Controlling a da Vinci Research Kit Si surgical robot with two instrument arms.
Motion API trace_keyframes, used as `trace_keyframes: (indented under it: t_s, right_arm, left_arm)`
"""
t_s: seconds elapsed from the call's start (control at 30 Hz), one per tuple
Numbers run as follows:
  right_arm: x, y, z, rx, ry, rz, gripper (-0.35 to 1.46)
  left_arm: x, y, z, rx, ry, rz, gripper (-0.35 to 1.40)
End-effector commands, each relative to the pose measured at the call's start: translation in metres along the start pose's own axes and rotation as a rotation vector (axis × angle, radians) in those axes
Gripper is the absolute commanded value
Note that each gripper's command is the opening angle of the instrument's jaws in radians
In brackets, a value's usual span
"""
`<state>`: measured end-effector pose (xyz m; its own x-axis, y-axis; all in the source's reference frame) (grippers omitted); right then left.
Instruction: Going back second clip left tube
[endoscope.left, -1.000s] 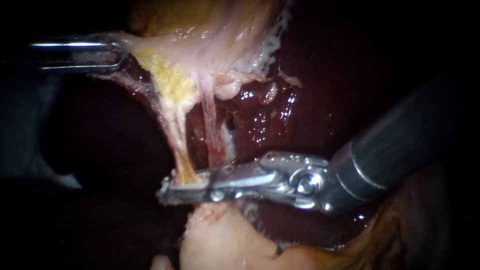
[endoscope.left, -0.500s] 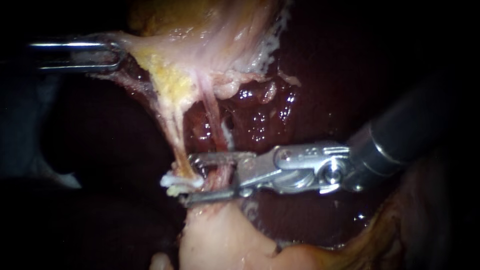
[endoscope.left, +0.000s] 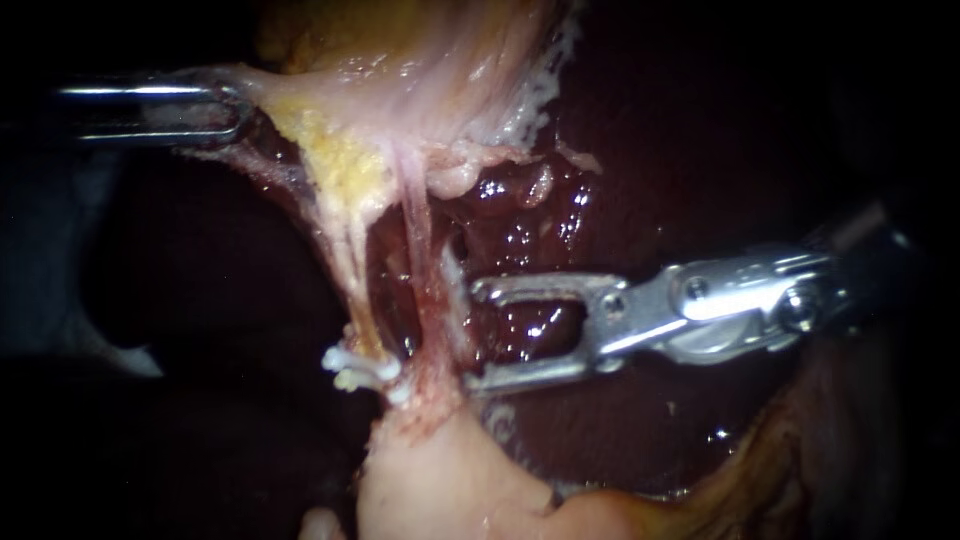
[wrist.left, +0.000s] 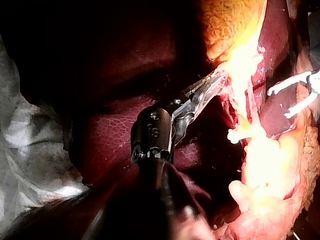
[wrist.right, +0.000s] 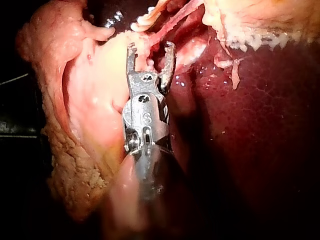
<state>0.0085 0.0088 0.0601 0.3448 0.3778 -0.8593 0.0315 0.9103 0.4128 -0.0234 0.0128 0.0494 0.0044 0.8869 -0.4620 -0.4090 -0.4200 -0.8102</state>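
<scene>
Two thin tubes run down from the stretched yellow-pink tissue (endoscope.left: 400, 90). The left tube (endoscope.left: 350, 260) is yellowish and carries a white clip (endoscope.left: 358, 367) near its lower end. Beside it is the pink right tube (endoscope.left: 420, 260). My right instrument (endoscope.left: 472, 338) has its jaws open, just right of the pink tube and holding nothing. In the right wrist view these jaws (wrist.right: 150, 50) stand apart short of the tubes (wrist.right: 172, 17). My left instrument (endoscope.left: 225, 110) is shut on the edge of the stretched tissue at the upper left, also in the left wrist view (wrist.left: 212, 85).
Dark red liver (endoscope.left: 540, 220) lies behind the tubes and the right instrument's jaws. A pale pink mound of tissue (endoscope.left: 440, 480) sits below the clip. Yellow fatty tissue (endoscope.left: 770, 470) borders the lower right. White gauze (wrist.left: 30, 145) lies beside the left instrument's shaft.
The right instrument's jaws, shut across the left tube a second ago, have opened and drawn back to the right. A white clip now stays on the left tube. The left instrument has not moved.
</scene>
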Motion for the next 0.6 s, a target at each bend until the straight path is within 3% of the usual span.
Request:
trace_keyframes:
  t_s: [0.03,0.3,0.6]
  right_arm:
    - [0.0,0.0,-0.0005,-0.003,-0.001,-0.007,0.5]
    - [-0.0002,0.0001,-0.0038,-0.013,-0.008,-0.038,0.5]
    - [-0.0003,0.0001,-0.0048,-0.01,-0.008,-0.044,0.5]
  left_arm:
    - [0.0,0.0,0.0,0.0,0.0,0.0,-0.35]
    - [0.0,0.0,0.0,0.0,0.0,0.0,-0.35]
    - [-0.0001,-0.0002,0.0003,0.001,0.001,0.001,-0.35]
